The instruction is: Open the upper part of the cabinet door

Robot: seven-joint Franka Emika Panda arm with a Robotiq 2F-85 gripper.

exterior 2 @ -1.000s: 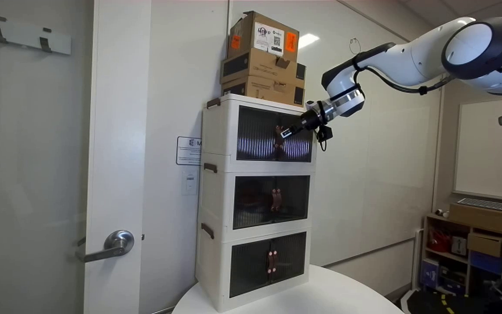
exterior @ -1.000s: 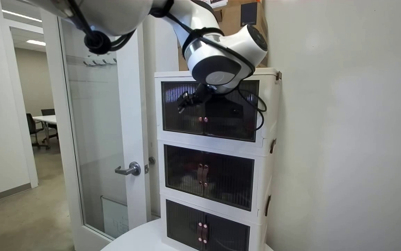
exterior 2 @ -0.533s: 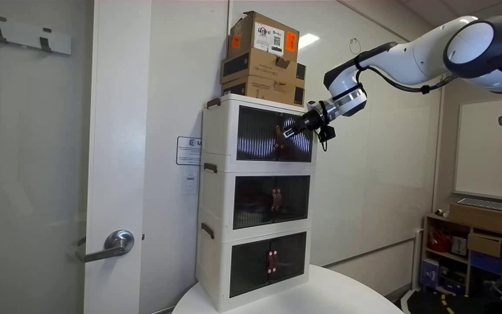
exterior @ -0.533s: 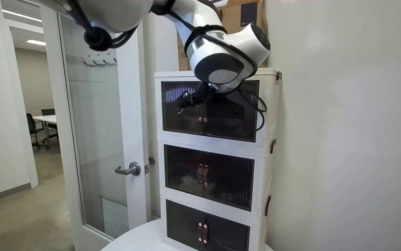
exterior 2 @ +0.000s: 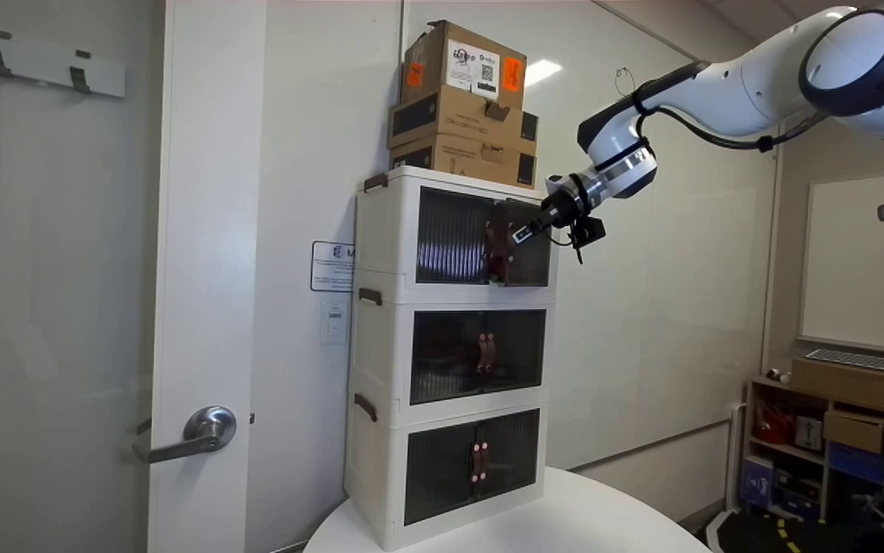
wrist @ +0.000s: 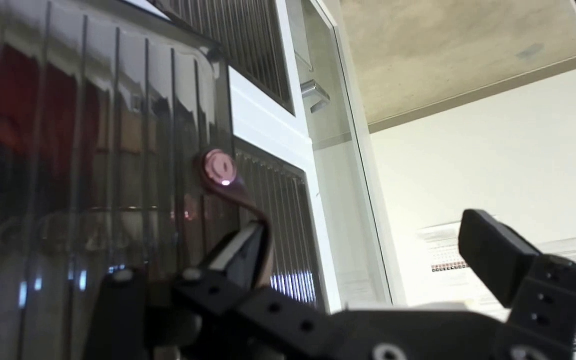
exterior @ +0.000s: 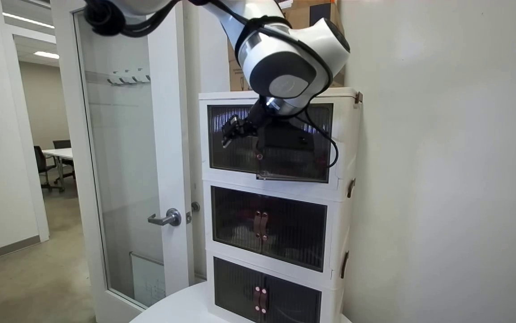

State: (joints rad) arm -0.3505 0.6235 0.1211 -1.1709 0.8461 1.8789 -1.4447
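Observation:
The tall white cabinet (exterior: 280,190) (exterior 2: 382,230) has three stacked compartments with dark translucent fronts. On the upper part of the cabinet door (exterior: 289,166) (exterior 2: 531,265) (wrist: 132,90), one leaf stands slightly ajar, its free edge out from the frame. The leaf beside it is shut. My gripper (exterior: 235,132) (exterior 2: 522,233) (wrist: 363,230) is open, its fingers wide apart in the wrist view. One finger is tucked between the ajar leaf and its brown strap handle (wrist: 240,197). The far finger is in free air. The strap's other end is hidden by the gripper.
The cabinet stands on a round white table (exterior: 177,307) (exterior 2: 603,522). Cardboard boxes (exterior 2: 457,111) are stacked on top of the cabinet. A glass room door with a metal lever (exterior: 163,217) (exterior 2: 203,434) stands beside it. A cable loop (exterior: 329,148) hangs from the wrist.
My gripper has drawn back from the cabinet. The leaf of the upper door at the gripper was shut in the earlier frames and has swung slightly outward with it.

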